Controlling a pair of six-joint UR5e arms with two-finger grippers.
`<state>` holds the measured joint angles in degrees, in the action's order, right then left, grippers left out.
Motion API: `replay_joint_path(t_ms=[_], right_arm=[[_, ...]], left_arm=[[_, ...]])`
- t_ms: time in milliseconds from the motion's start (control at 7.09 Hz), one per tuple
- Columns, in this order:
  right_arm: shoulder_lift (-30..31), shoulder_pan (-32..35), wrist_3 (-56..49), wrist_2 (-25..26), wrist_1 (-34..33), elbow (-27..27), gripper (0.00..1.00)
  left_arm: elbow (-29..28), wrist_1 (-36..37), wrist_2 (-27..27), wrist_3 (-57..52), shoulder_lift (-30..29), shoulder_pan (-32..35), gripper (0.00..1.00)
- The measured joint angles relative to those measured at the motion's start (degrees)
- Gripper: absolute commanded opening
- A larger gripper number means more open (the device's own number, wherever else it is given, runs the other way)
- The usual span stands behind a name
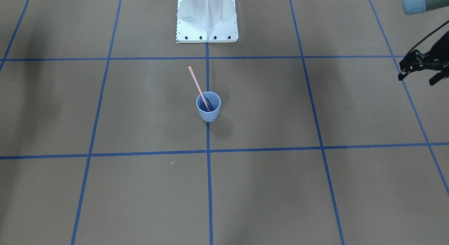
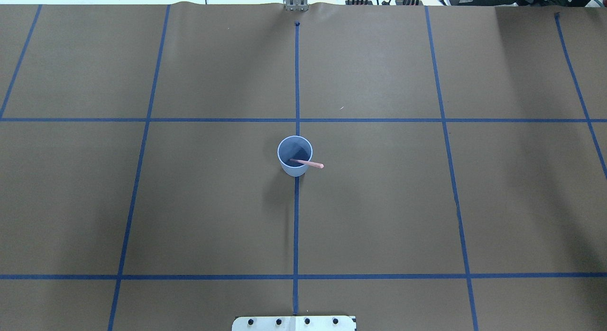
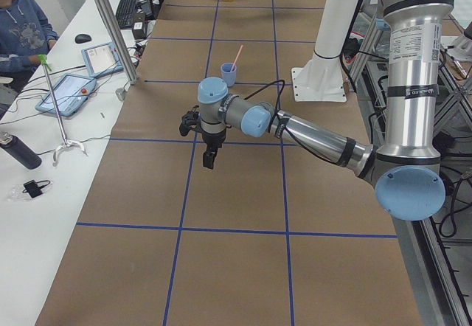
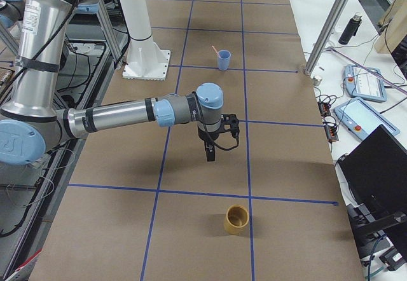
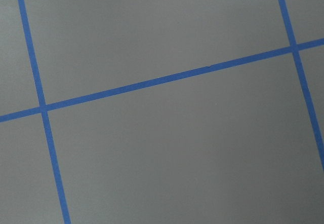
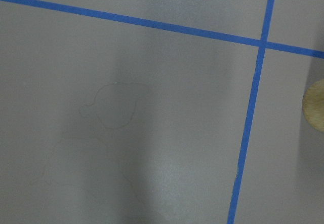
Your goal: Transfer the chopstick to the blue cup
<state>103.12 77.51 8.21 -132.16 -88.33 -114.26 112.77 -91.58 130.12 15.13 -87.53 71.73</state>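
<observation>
The thin pink plastic chopstick (image 1: 198, 87) was already in the small light-blue plastic cup (image 1: 208, 111). Its low end sat on the bottom of the cup and its top leaned out over the rim, toward the robot's right. The cup stood upright on the middle line of the table, in front of the white metal robot base (image 1: 207, 20).

The left gripper (image 1: 417, 79) hung far off to the side, well apart from the cup. Its two black fingers looked spread apart, with nothing between them. The right gripper (image 4: 213, 142) showed only in a side view, over bare table near the round tan cup (image 4: 237, 219) – it was wide open.

So the job looked done, and the step in hand was probably just parking the arms. To do that well, both arms should keep high and away from the middle. The cup looked light and the stick poked out a long way, so one small bump could tip it all over.

The table (image 1: 315, 189) was covered in flat brown paper, marked into big squares by blue tape lines (image 1: 208, 189). Across the table from the robot stood a long white desk with tablets (image 3: 66, 94) and a dark bottle (image 3: 18, 151) – a person in a blue top (image 3: 22, 23) sat there. On the same side was a black screen (image 4: 375, 166)
</observation>
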Motion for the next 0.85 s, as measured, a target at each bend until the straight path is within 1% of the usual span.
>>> replay_joint_path(t_ms=[423,846], right_arm=[[-0.08,0.01,0.36,-0.2,0.0,0.03,1.0],[-0.19,0.01,0.58,-0.28,0.0,-0.06,1.0]], left_arm=[[-0.22,0.32,2.68,5.15,0.76,0.25,0.99],[-0.29,0.16,3.02,6.84,0.86,0.29,0.99]])
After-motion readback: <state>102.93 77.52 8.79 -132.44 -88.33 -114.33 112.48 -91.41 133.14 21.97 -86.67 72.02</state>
